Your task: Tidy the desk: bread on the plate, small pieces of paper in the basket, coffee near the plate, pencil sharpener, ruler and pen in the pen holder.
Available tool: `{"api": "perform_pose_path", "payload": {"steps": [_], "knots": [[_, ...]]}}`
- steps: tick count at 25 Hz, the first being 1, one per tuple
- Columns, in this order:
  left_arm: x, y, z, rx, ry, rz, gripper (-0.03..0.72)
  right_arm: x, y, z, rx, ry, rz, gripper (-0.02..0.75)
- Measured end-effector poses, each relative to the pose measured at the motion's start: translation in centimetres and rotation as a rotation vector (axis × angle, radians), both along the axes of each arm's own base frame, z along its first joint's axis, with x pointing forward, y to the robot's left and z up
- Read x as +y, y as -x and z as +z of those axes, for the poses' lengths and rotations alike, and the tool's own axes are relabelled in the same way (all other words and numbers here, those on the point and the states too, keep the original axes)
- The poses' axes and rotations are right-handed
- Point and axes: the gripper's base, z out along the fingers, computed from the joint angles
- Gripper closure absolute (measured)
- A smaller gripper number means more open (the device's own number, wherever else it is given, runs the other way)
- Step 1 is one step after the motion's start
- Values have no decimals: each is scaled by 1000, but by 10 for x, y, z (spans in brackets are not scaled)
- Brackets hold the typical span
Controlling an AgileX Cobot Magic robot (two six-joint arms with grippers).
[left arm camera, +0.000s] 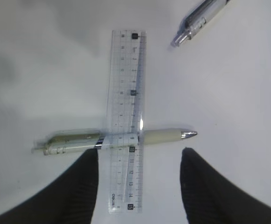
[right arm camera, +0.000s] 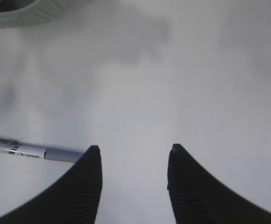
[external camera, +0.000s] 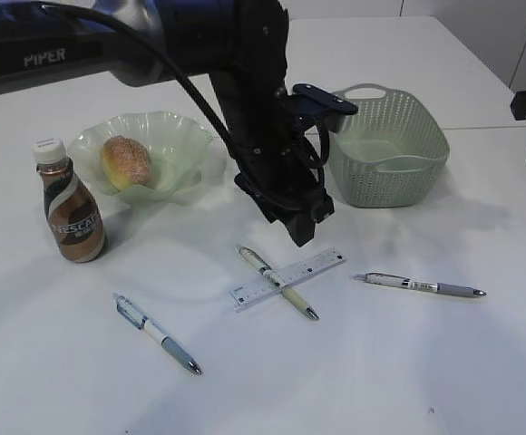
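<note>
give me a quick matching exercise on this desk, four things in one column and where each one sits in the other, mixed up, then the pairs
Things
1. bread
2. ruler
3. coffee
4. basket

Places
A. lying across a cream pen
B. behind and right of the left gripper, nothing visible inside
C. on the plate
D. upright on the desk, in front and left of the plate

Pairs: 1-C, 2-A, 3-D, 4-B
</note>
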Motion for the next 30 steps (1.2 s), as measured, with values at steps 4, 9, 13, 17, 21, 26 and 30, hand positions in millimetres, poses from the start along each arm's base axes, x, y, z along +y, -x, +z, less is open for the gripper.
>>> {"api": "perform_pose_path", "payload": {"steps": [4, 9, 13, 17, 21, 26, 30], "knots": [[-5, -1, -8, -6, 0, -9, 294, 0, 0, 0, 0, 0, 0, 365], [-13, 1, -21, -45, -53, -47, 294, 0, 0, 0, -5, -6, -3, 365], [-19, 4, -34, -37, -76, -65, 294, 1, 0, 0, -5, -9, -3, 365], [-19, 3, -38, -36, -91, -66, 294, 1, 0, 0, -5, -9, -3, 365], [-19, 3, -38, -37, -92, -66, 294, 1, 0, 0, -5, -9, -3, 365], [-19, 3, -38, -39, -92, -64, 294, -1, 0, 0, -5, 6, -1, 365], [-20, 1, -38, -59, -73, -62, 294, -3, -1, 1, -13, 33, 5, 365]]}}
